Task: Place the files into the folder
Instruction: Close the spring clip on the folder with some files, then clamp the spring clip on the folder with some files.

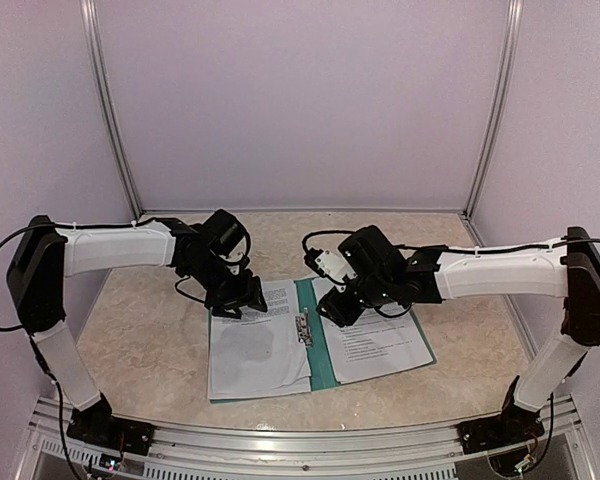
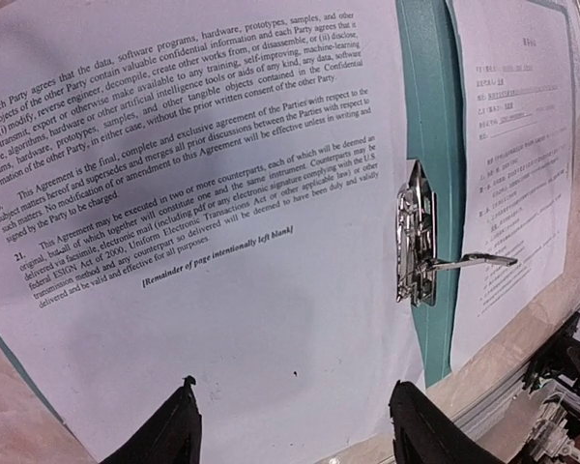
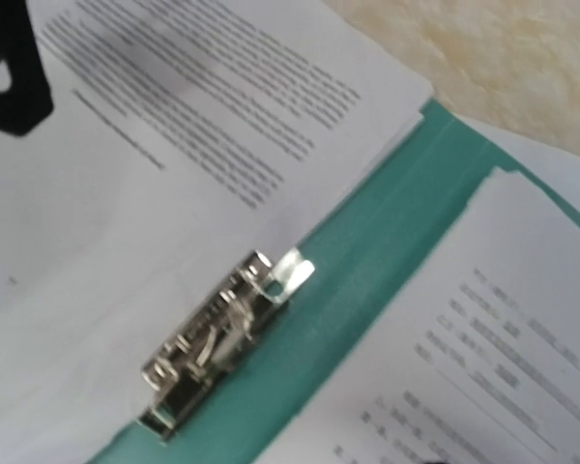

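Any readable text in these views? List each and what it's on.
Left sheet: "[Remainder of page intentionally left blank]"
Left sheet: "20. This Agreement is the final, complete and exclusive agreement of the Parties"
Left sheet: "21. This Agreement may be executed in two or more counterparts"
Right sheet: print too small to read.
Clip: no marking readable.

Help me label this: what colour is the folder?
Teal-green folder; the left wrist view shows it best.

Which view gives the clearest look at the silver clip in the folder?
Left wrist: the clip is sharp and whole, its lever sticking out. Right wrist shows it closer but blurred. Top external shows only a tiny glint on the folder spine.
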